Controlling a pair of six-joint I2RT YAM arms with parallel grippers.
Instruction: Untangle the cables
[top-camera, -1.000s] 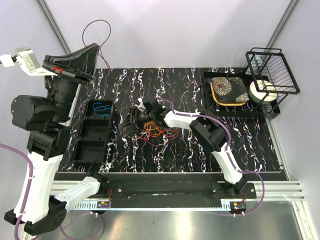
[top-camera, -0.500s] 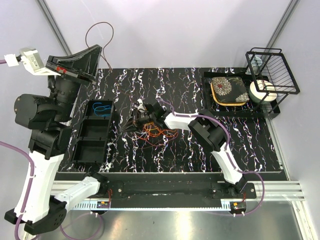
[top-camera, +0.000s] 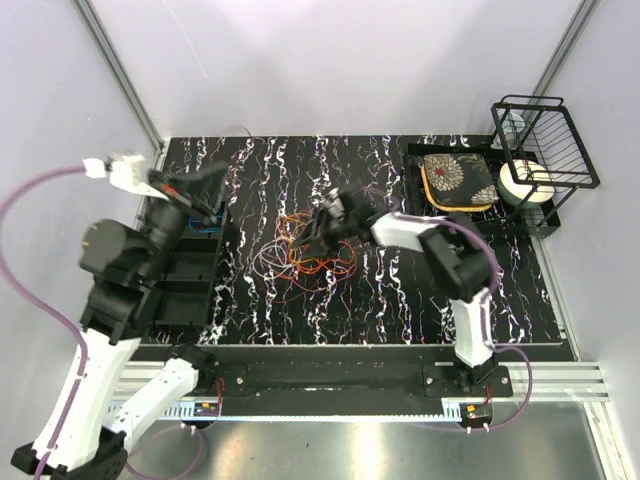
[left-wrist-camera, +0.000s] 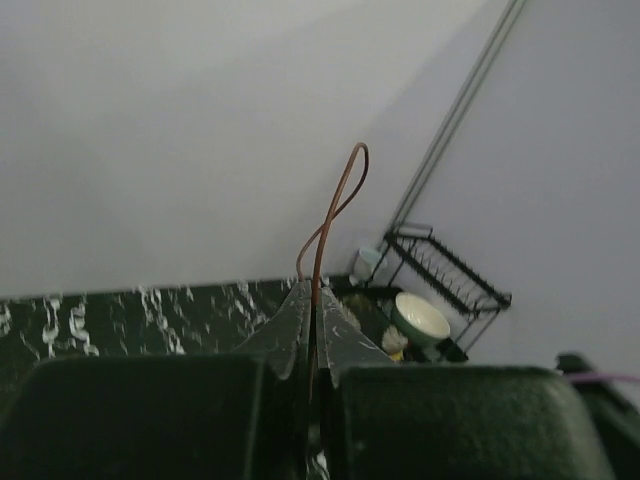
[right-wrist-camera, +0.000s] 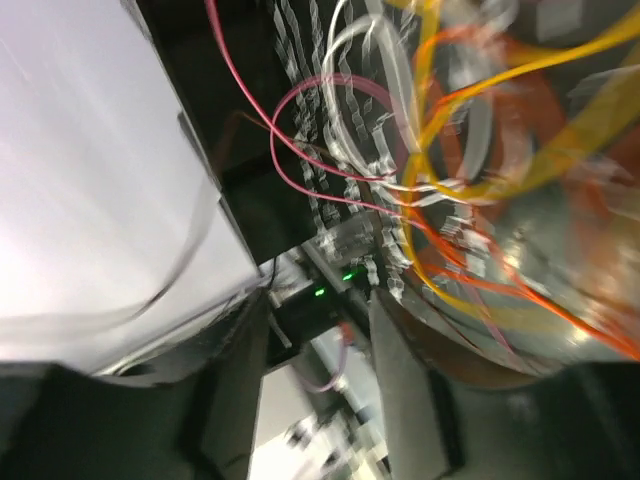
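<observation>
Orange, red and pale cables (top-camera: 305, 255) lie tangled mid-bench (top-camera: 400, 300); one brown cable (left-wrist-camera: 338, 200) is held apart.
Left gripper (left-wrist-camera: 312, 295) is pressed together on the brown cable near the black divided tray (top-camera: 200, 290), probably to sort it there. Right gripper (right-wrist-camera: 315, 330), fingers spread, sits at the tangle's edge, likely seeking another strand.

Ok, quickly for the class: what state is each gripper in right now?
Left gripper: shut on a reddish-brown cable.
Right gripper: open, holding nothing, by the tangled cables.
</observation>
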